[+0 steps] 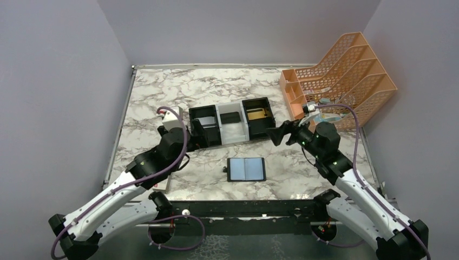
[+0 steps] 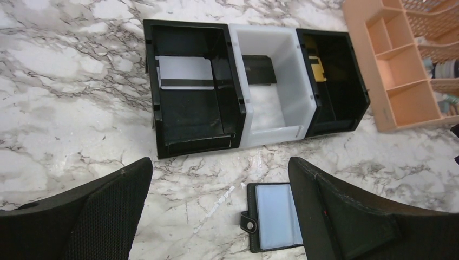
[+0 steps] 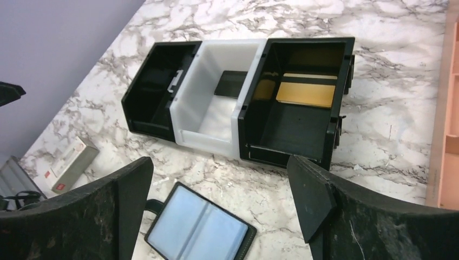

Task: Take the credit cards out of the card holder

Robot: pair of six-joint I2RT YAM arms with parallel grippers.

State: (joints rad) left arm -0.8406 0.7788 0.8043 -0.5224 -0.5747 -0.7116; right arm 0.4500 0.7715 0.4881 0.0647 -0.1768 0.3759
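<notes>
The card holder (image 1: 246, 169) lies open and flat on the marble table, both bluish-grey panels facing up, with its tab on the left. A silver-grey credit card (image 2: 185, 72) rests in the tray's left black compartment. A gold-tan credit card (image 3: 306, 93) lies in the right black compartment. My left gripper (image 2: 219, 179) hovers open by the tray's left front, with the holder (image 2: 276, 222) below its right finger. My right gripper (image 3: 219, 173) is open and empty by the tray's right front, above the holder (image 3: 197, 230).
The black-white-black tray (image 1: 219, 130) stands mid-table, and a dark flat item (image 2: 258, 69) lies in its white middle compartment. An orange desk organizer (image 1: 341, 76) fills the back right corner. A white box with a red mark (image 3: 70, 162) lies at the left.
</notes>
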